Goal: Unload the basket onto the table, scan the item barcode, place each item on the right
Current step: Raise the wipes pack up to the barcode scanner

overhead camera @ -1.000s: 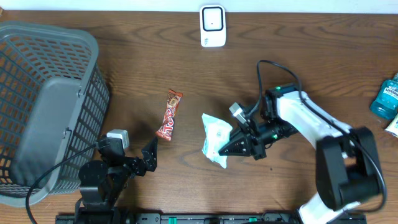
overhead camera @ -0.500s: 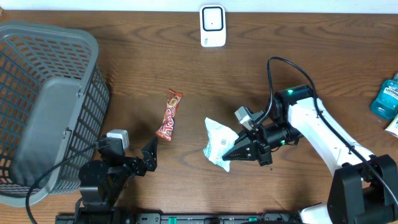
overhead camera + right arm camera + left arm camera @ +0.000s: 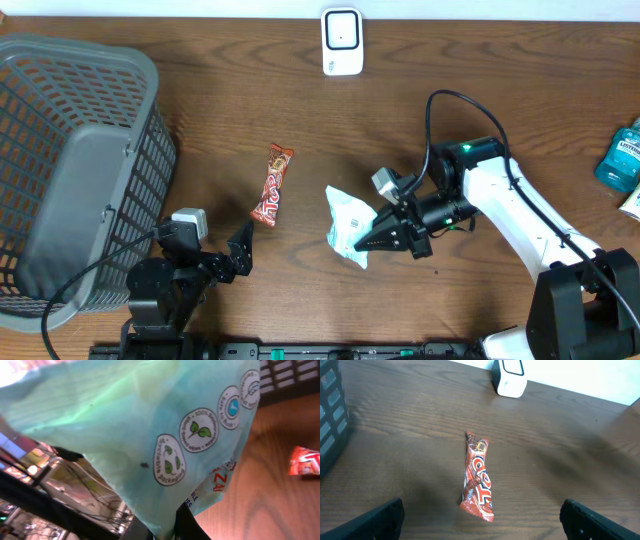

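Note:
A pale teal and white packet [image 3: 347, 222] is pinched at its lower corner by my right gripper [image 3: 364, 243], which is shut on it just right of the table's middle. In the right wrist view the packet [image 3: 150, 425] fills most of the frame above the gripper [image 3: 165, 529]; no barcode shows on this face. A white scanner [image 3: 342, 41] stands at the far edge of the table. A red candy bar [image 3: 272, 185] lies left of the packet. My left gripper [image 3: 242, 252] stands open just short of the candy bar [image 3: 477, 477], touching nothing.
A large grey basket [image 3: 80, 45] takes up the left side of the table. A teal bottle [image 3: 620, 155] and another item stand at the right edge. The scanner [image 3: 510, 377] also shows at the top of the left wrist view.
The right arm swung its elbow outward, carrying the packet slightly right, then a little back left. The left arm and candy bar have not moved.

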Controlling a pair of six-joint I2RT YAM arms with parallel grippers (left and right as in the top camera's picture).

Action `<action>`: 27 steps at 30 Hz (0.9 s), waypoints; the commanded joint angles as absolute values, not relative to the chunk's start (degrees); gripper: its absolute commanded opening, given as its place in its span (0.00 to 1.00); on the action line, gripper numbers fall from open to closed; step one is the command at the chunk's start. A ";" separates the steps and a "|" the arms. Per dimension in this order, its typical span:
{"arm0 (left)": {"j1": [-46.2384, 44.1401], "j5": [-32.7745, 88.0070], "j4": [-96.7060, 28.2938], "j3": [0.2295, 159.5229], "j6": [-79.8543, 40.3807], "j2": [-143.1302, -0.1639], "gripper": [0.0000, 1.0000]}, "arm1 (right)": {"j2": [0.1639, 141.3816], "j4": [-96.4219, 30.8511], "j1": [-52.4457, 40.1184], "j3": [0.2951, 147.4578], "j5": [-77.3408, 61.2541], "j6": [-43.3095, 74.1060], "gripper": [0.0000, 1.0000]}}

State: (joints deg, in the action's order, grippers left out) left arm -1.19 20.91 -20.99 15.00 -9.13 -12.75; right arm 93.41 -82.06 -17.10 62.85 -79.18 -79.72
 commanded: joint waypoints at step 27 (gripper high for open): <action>-1.32 21.43 -20.97 15.20 -8.62 -12.56 0.99 | 99.39 -40.66 -25.71 78.13 -1.63 0.12 0.01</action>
State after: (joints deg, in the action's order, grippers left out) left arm -1.19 20.91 -21.02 15.00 -9.13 -12.75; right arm 95.31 -40.23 -25.54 73.34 -5.04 0.89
